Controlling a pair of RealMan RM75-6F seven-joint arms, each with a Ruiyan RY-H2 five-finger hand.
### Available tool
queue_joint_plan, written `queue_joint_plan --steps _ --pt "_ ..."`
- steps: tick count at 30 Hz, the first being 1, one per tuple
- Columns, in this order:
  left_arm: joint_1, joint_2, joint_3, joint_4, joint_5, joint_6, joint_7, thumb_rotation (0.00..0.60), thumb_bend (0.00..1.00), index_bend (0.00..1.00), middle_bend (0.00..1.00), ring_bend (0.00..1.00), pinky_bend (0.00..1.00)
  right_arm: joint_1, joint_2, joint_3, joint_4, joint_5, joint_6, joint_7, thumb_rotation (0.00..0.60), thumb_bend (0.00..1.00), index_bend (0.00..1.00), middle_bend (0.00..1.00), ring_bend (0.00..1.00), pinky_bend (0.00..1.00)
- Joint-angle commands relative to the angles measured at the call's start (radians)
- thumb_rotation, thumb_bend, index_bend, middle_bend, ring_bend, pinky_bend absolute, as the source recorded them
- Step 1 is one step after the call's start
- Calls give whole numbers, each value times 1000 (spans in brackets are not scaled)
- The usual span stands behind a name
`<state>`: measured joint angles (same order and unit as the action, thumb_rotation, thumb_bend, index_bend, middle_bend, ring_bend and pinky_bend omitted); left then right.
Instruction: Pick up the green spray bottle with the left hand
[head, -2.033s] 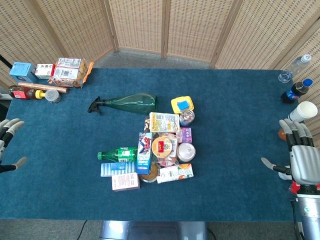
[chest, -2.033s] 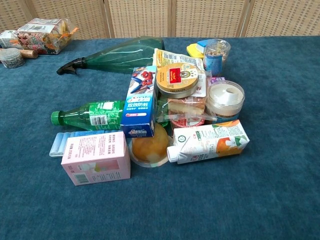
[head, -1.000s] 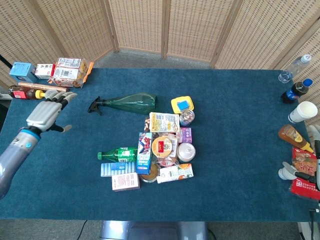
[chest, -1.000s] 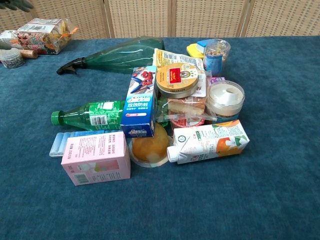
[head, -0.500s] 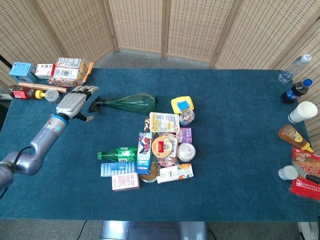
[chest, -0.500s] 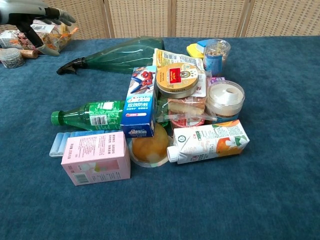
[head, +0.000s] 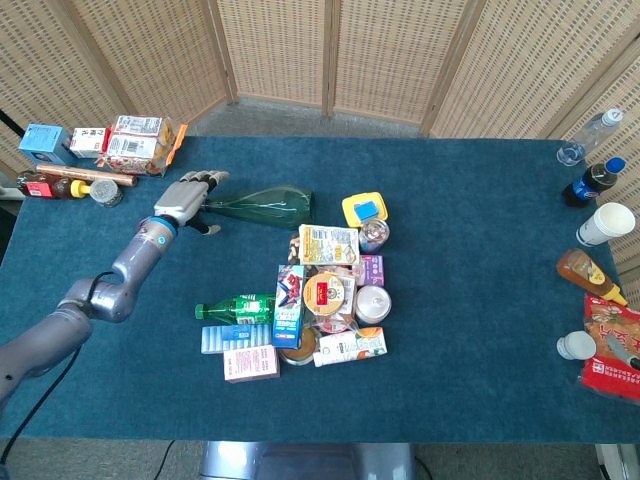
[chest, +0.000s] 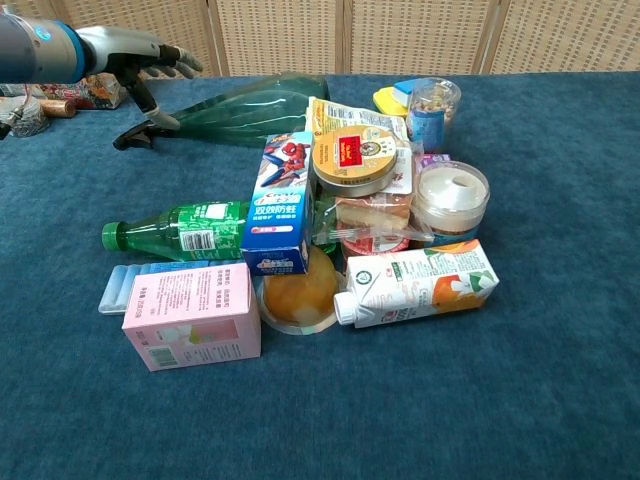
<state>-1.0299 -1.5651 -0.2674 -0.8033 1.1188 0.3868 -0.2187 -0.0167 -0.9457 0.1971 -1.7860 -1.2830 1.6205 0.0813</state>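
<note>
- The left hand (head: 185, 199), fingers spread and holding nothing, has travelled from the table (head: 480, 250) edge to above the trigger head of the green spray bottle (head: 265, 205).
- The green spray bottle lies on its side behind the grocery pile (head: 320, 295), untouched.
- The grasp appears imminent.

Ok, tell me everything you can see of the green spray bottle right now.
The green spray bottle lies on its side on the blue table cloth, a translucent green cone-shaped body with a black trigger head pointing left. Its wide base ends by the yellow container. The left hand hovers over the trigger end, fingers spread; contact can't be confirmed. It looks empty.
</note>
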Motion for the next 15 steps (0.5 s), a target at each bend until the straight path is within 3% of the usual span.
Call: queue_joint_plan --steps 1,6,9,15 --pt "-30 -55 -1 70 0 -35 -19 600 299 6 15 0 0 -5 1 2 0 3 2 7 511 113 0 75 0 0" --pt "-62 -122 2 165 -17 -66 1 600 299 43 46 13 0 -16 2 1 2 5 4 26 513 113 0 74 0 0" --pt "-79 -155 2 213 -26 -82 12 600 298 97 86 76 0 -24 5 0 4 4 9 33 514 112 0 75 0 0" --pt "-98 -203 5 276 -34 -93 40 600 323 295 299 395 33 -39 15 3 -4 0 20 52 513 115 0 75 0 0"
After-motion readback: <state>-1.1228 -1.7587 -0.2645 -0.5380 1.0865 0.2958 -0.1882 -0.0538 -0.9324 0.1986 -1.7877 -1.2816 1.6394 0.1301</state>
